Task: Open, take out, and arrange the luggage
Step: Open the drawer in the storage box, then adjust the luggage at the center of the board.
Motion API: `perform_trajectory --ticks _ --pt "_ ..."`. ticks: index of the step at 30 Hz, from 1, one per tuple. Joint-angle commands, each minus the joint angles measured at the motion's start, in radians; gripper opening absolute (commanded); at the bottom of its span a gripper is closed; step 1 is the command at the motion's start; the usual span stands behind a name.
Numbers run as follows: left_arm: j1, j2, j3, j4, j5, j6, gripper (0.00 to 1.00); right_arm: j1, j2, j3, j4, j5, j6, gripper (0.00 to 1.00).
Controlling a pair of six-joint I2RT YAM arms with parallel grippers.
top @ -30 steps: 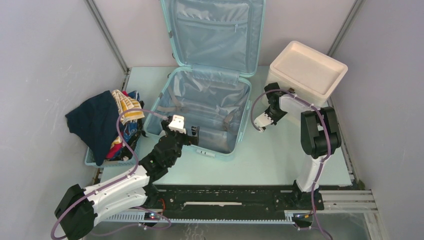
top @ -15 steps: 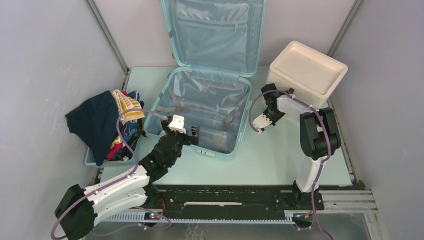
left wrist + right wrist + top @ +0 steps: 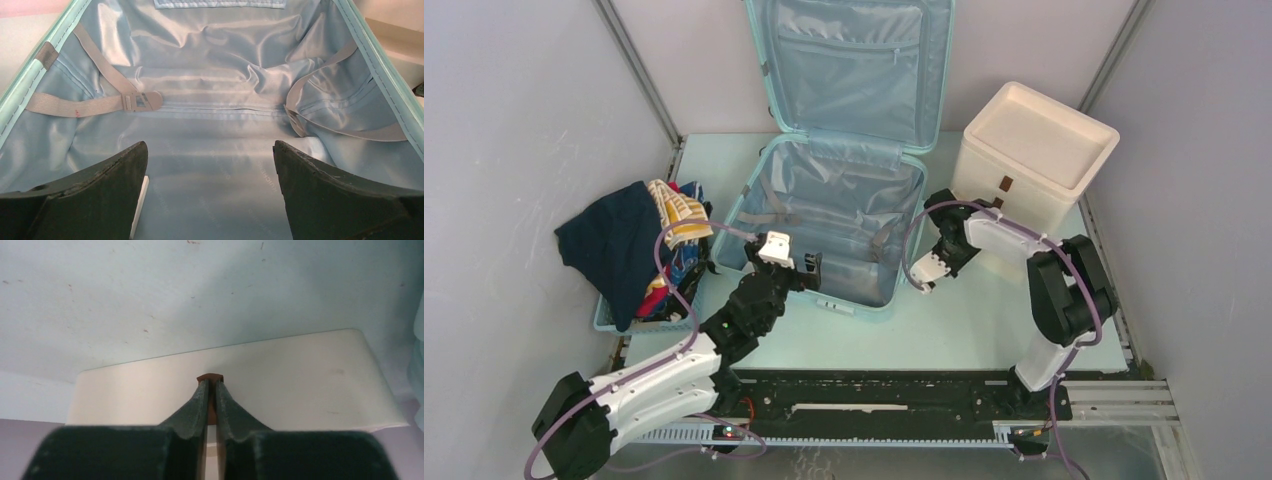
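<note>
Clamping tool, right gripper: jaws pinched tight on a brown tab at the near edge of a cream panel, over the table, between the luggage and the box.
Left gripper: jaws spread wide, holding nothing, poised over the near rim of the luggage base and pointing into it.
Luggage: mid-table at the back, unzipped. The base lies flat and the lid stands upright against the rear wall.
Lining: grey-blue fabric, with only two loose grey straps lying across it.
Box: cream-white, right of the luggage, with brown tabs on its front.
Basket: blue, at the left table edge, heaped with clothes.
Writing: faint print on the lining, too pale to read. No brand or label is legible elsewhere.
</note>
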Motion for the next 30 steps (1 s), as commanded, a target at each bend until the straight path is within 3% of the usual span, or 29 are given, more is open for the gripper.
perform_trajectory --ticks 1,3,5,12,14,16,18,20,23,30 --pt "0.004 -0.019 -0.027 0.035 0.003 -0.014 1.00 0.039 -0.071 -0.012 0.001 -0.078 0.194 0.28" --pt "0.005 -0.019 -0.027 0.035 0.003 -0.015 1.00 0.052 -0.105 -0.011 0.034 -0.095 0.302 0.45" --pt "0.005 -0.020 -0.027 0.036 0.000 -0.015 1.00 0.059 -0.146 -0.011 0.038 -0.112 0.372 0.54" --pt "0.024 -0.094 0.021 -0.074 -0.029 -0.083 1.00 0.070 -0.357 0.004 -0.022 -0.193 0.736 0.60" --pt "0.047 -0.133 0.072 -0.152 0.033 -0.119 1.00 0.058 -0.425 0.019 -0.069 -0.293 0.798 0.60" --pt "0.072 -0.151 0.136 -0.234 0.107 -0.148 1.00 0.039 -0.494 0.023 -0.068 -0.389 0.876 0.66" --pt "0.101 -0.150 0.204 -0.325 0.196 -0.172 1.00 -0.011 -0.555 0.027 -0.038 -0.535 1.001 0.86" --pt "0.123 -0.127 0.275 -0.408 0.273 -0.206 1.00 -0.121 -0.583 0.032 -0.032 -0.825 1.104 0.99" --pt "0.141 -0.047 0.384 -0.545 0.347 -0.225 1.00 -0.255 -0.554 0.013 -0.050 -1.258 1.187 1.00" --pt "0.158 0.137 0.532 -0.744 0.346 -0.291 0.96 -0.211 -0.521 -0.009 -0.076 -1.271 1.173 1.00"
